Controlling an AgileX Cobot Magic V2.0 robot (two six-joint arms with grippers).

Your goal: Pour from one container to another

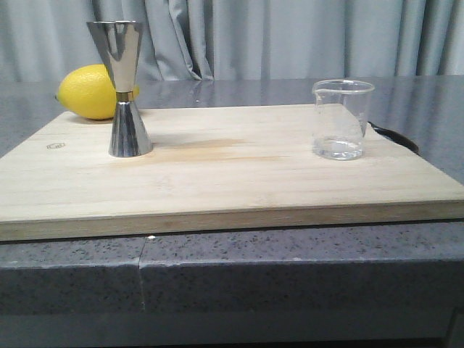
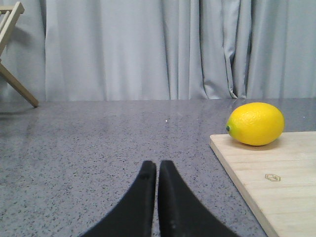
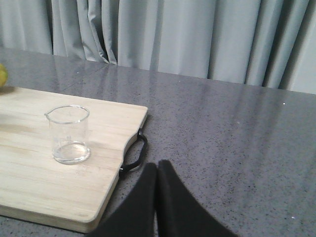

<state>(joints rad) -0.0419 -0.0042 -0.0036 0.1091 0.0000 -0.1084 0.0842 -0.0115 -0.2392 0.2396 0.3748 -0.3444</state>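
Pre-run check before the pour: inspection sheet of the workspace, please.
Surface: wooden cutting board on a grey speckled countertop; faint stain mid-board.
Job's things: glass beaker upright on the board's right side; whether it holds liquid cannot be told. Steel jigger upright on the left side.
Clutter: lemon behind the jigger.
Grippers: left pincer and right pincer shut, holding nothing, over the countertop off the board.
Cables: nothing seen.
Surroundings: grey curtain; wooden frame far left.
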